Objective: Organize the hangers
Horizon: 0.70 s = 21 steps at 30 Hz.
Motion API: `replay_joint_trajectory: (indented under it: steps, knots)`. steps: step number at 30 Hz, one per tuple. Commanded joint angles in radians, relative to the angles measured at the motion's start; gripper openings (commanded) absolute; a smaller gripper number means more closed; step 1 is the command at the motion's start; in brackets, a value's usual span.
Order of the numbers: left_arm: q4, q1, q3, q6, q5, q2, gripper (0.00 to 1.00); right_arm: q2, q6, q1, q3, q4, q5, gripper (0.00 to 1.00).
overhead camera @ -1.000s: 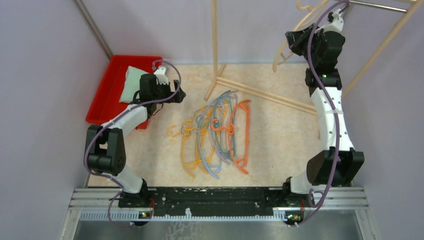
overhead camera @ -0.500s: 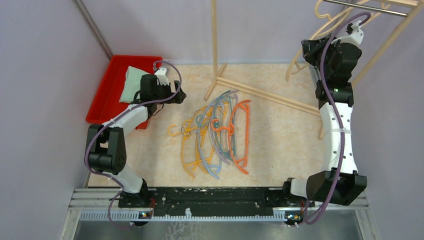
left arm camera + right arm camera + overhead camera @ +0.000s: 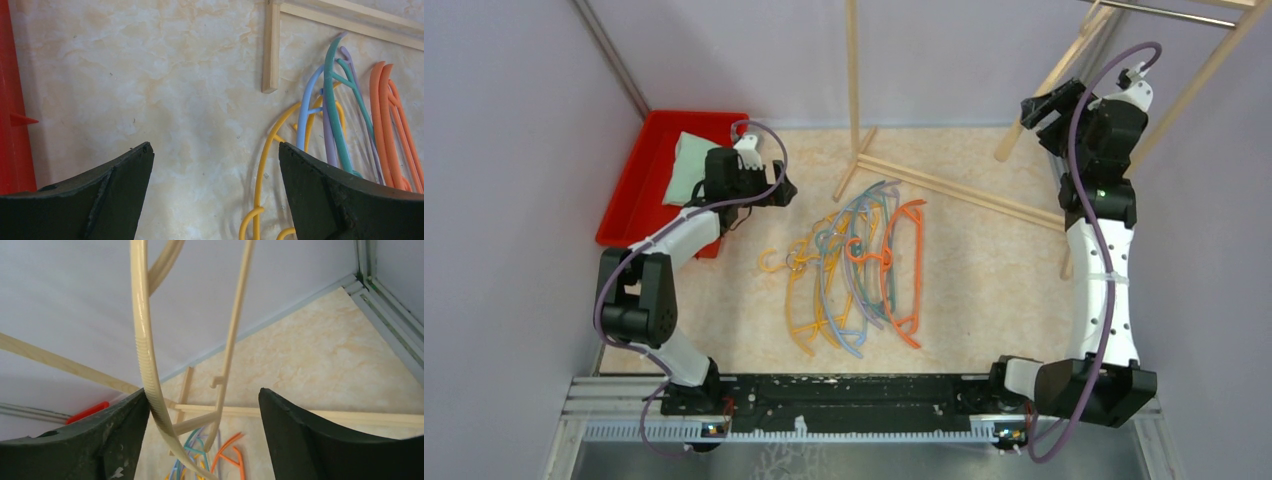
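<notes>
Beige plastic, the thicker hanger [image 3: 144,350] is hanging up by the wooden rack [image 3: 854,60], its top out of view. It is passing between the spread fingers of the right tool [image 3: 205,405], close against one finger; contact I cannot tell. That tool is standing released, gripping nothing. Coloured hangers [image 3: 864,265] are lying piled mid-bench [image 3: 984,290], near the rack's base bars. Left tool [image 3: 214,150] is hovering released over bare bench between the pile and the red tray [image 3: 629,190].

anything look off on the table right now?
Yes: the coloured hangers lie in an overlapping heap mid-table, askew to one another, none of them on the rack rail. Nothing looks spilled or broken.
</notes>
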Motion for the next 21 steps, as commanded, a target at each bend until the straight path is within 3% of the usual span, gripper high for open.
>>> replay_joint_trajectory:
  steps: [1,9,16,19,21]
  knots:
    - [-0.001,-0.003,0.045,0.000,0.022,0.018,1.00,-0.070,-0.057,-0.006,0.108,-0.055,0.039,0.83]
    - [0.015,-0.002,0.062,-0.001,0.035,0.045,1.00,-0.201,-0.155,-0.006,0.175,-0.204,0.113,0.88]
    - [0.040,-0.003,0.075,-0.033,0.055,0.075,1.00,-0.275,-0.318,0.006,0.214,-0.151,0.231,0.89]
    - [0.042,-0.002,0.087,-0.036,0.056,0.084,1.00,-0.270,-0.352,0.021,0.231,-0.096,0.164,0.82]
    - [0.041,-0.002,0.087,-0.035,0.054,0.086,1.00,-0.250,-0.330,0.024,0.239,-0.057,0.058,0.71]
